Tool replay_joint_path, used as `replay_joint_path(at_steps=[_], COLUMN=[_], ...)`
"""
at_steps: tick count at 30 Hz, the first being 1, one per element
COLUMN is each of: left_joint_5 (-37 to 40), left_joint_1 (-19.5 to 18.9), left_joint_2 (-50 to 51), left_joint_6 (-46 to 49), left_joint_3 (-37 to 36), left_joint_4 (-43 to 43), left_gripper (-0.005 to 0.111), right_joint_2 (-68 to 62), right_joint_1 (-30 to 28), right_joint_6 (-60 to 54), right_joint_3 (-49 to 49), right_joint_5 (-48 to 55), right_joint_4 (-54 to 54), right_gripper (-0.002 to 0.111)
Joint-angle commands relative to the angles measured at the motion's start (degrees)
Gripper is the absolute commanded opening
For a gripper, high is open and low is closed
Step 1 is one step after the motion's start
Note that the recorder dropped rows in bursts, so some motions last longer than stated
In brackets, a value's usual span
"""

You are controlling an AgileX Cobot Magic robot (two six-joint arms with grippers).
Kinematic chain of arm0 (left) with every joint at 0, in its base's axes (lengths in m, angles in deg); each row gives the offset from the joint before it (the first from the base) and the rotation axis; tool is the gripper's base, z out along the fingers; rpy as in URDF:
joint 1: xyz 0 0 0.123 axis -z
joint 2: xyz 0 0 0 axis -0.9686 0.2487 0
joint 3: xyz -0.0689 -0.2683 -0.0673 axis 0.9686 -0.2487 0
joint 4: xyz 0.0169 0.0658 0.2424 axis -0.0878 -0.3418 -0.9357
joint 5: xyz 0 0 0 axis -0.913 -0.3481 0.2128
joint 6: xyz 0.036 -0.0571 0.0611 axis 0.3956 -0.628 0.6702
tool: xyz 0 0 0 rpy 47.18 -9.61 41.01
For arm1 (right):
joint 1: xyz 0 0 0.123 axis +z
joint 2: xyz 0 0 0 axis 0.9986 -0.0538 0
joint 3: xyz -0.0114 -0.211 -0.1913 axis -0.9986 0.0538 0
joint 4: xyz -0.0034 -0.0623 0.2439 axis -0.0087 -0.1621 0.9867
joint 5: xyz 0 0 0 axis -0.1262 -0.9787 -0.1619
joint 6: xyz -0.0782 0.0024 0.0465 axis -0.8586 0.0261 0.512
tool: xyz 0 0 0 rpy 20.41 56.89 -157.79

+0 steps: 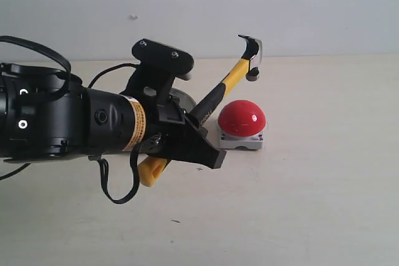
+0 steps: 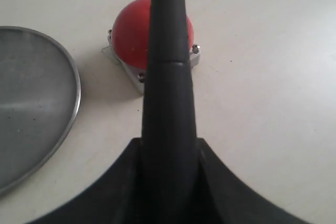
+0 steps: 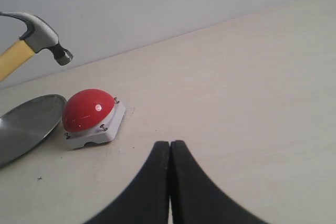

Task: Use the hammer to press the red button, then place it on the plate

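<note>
A: Checking the grip. Who has the hammer [image 1: 227,82]?

B: Left gripper [image 2: 169,145]. Fingers clamped round the black part of the handle, yellow butt sticking out below the wrist at lower centre of the exterior frame. Right gripper [image 3: 169,148] is pinched closed on nothing and out of the exterior shot.

A: Axis?

B: Diagonal, lower left to upper right. Head is up in the air at upper centre-right, striking face angled down.

A: Button?

B: The red button [image 1: 242,117] sits just right of frame centre, beside the shaft and below the head. Clear gap between head and dome in the right wrist view, so I judge it not pressed yet.

A: So the move is?

B: My read: lift the hammer and carry it left, away from the button. Head looks a bit off the dome's centre. Left arm is the near one.

A: Plate?

B: The plate [image 2: 37,108] is mostly hidden behind the left gripper in the exterior view. Left wrist view shows it beside the button, not touching.
</note>
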State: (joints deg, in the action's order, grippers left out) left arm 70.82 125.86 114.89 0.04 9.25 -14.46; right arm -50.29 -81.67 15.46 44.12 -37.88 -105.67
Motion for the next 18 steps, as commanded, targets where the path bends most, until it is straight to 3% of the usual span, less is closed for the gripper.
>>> replay_joint_path(at_steps=[1,10,18], left_joint_5=[-0.6,-4.6,-4.2], left_joint_1=[0.0,0.0,0.0], left_joint_2=[-1.0,-1.6,-11.7], left_joint_6=[-0.3,-0.1,0.1], left_joint_3=[-0.5,-2.6,-1.1], left_joint_4=[1.3,1.0,0.7], left_gripper=[0.0,0.0,0.0], right_joint_2=[0.3,0.3,0.3], right_joint_1=[0.1,0.1,0.1], right_joint_6=[-0.1,-0.1,-0.1], right_joint_3=[0.3,0.3,0.3], right_joint_5=[0.0,0.0,0.0], right_joint_4=[0.3,0.3,0.3], right_gripper=[0.0,0.0,0.0])
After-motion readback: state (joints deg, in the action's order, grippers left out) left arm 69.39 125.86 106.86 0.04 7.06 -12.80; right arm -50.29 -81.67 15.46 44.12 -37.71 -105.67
